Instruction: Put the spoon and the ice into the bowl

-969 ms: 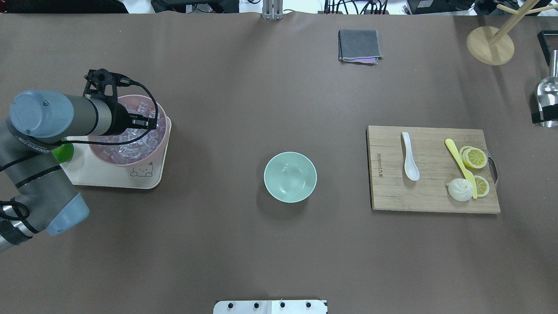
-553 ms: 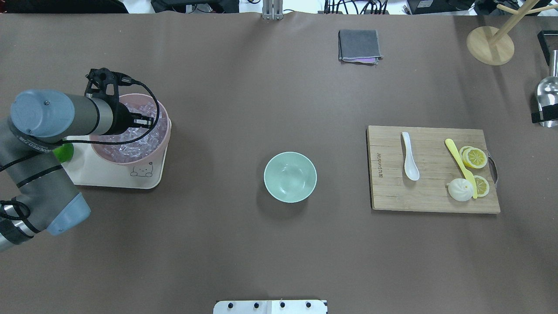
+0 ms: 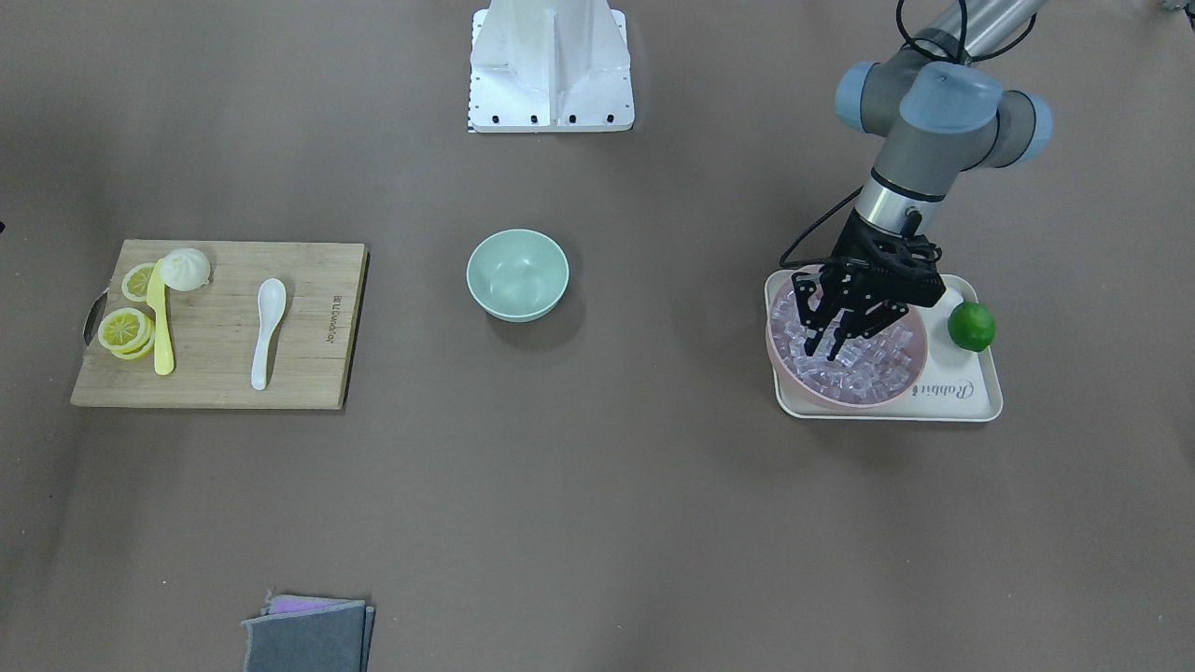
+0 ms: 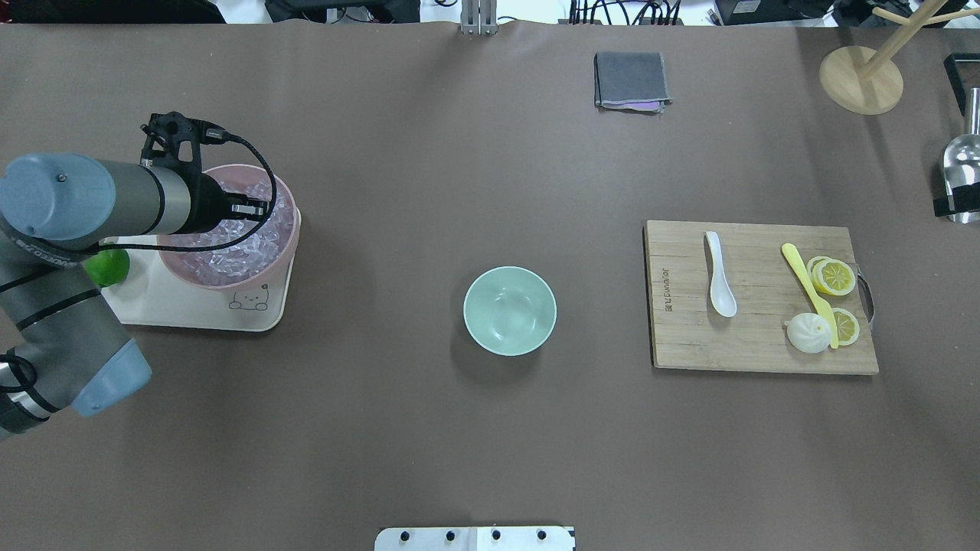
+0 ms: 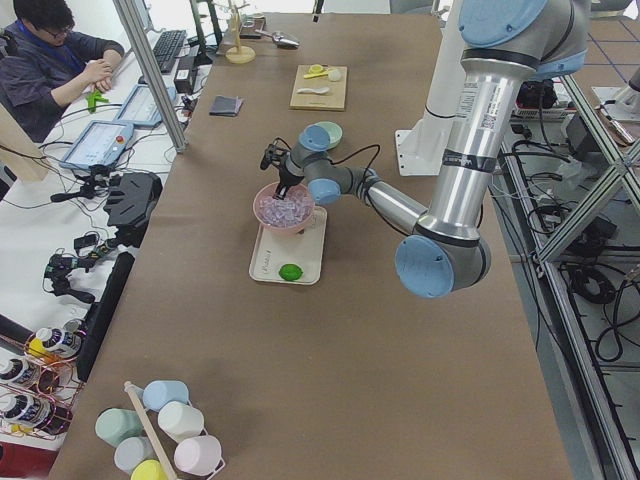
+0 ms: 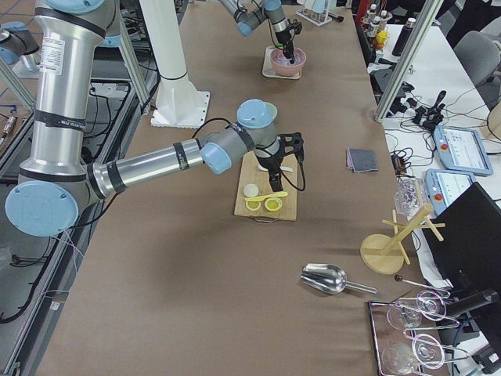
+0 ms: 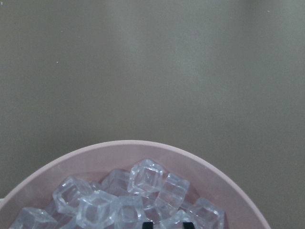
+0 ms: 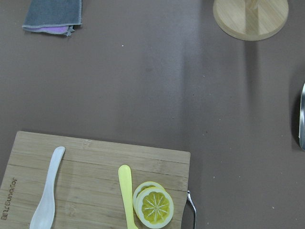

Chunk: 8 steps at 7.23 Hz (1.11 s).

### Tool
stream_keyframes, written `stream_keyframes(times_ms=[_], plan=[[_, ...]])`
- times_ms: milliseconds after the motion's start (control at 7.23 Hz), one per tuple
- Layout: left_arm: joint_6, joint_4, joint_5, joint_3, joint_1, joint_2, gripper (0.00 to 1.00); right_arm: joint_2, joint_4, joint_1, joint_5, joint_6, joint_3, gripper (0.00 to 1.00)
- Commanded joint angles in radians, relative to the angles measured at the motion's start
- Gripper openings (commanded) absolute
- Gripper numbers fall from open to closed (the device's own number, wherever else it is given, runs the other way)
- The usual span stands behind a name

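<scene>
Fishing for ice, judging from the front: left gripper down among it in the pink bowl, jaws' state I cannot tell; overhead, bowl empty, spoon on the board, so lift and carry across the brown tabletop next; side view shows cluttered lab desks.

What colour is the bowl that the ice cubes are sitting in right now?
Pale pink. The pink bowl shows best in the exterior front-facing view.
</scene>
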Motion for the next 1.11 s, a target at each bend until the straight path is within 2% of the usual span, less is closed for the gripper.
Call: stream_keyframes(times_ms=[0,277,415,692,969], plan=[[-0.078,-0.007,0.001,-0.065,0.005,-0.016,0.00,0.000,0.002,0.000,0.002,0.001,0.002,0.99],[-0.285,-0.012,0.005,-0.053,0.049,-0.123,0.00,0.000,0.002,0.000,0.002,0.001,0.002,0.99],[-0.342,-0.010,0.071,-0.050,0.120,-0.172,0.00,0.000,0.002,0.000,0.002,0.001,0.002,0.99],[-0.404,-0.012,0.293,0.026,0.299,-0.279,0.00,0.000,0.002,0.000,0.002,0.001,0.003,0.99],[-0.462,-0.010,0.381,0.100,0.375,-0.344,0.00,0.000,0.009,0.000,0.002,0.001,0.003,0.99]])
